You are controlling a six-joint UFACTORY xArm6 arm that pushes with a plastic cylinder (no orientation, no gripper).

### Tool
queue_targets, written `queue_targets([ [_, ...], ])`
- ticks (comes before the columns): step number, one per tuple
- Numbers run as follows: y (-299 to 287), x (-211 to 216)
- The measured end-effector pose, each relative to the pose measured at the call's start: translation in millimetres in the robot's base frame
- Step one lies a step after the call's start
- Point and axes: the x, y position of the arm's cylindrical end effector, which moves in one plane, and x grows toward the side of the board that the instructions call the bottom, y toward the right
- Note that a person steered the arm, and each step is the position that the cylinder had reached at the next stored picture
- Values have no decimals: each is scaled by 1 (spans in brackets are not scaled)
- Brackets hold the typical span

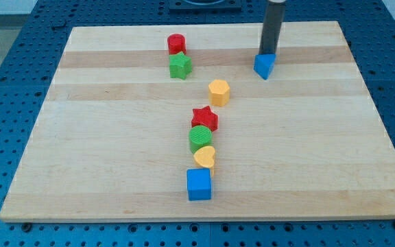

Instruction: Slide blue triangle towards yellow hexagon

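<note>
The blue triangle [264,66] lies on the wooden board toward the view's upper right. My tip [268,53] stands right at the triangle's top edge, touching or nearly touching it. The yellow hexagon [219,91] lies to the lower left of the triangle, near the board's middle, a short gap away.
A red cylinder [176,44] and a green star [180,66] sit at the upper left of centre. Below the hexagon runs a line of a red star [205,118], a green cylinder [200,138], a yellow heart [204,157] and a blue cube [199,184]. The board [101,158] has edges all round.
</note>
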Motion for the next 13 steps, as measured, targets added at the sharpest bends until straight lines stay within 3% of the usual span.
queue_targets([
  [2, 44, 4],
  [4, -3, 8],
  [6, -34, 38],
  [8, 50, 48],
  [9, 52, 65],
  [13, -18, 65],
])
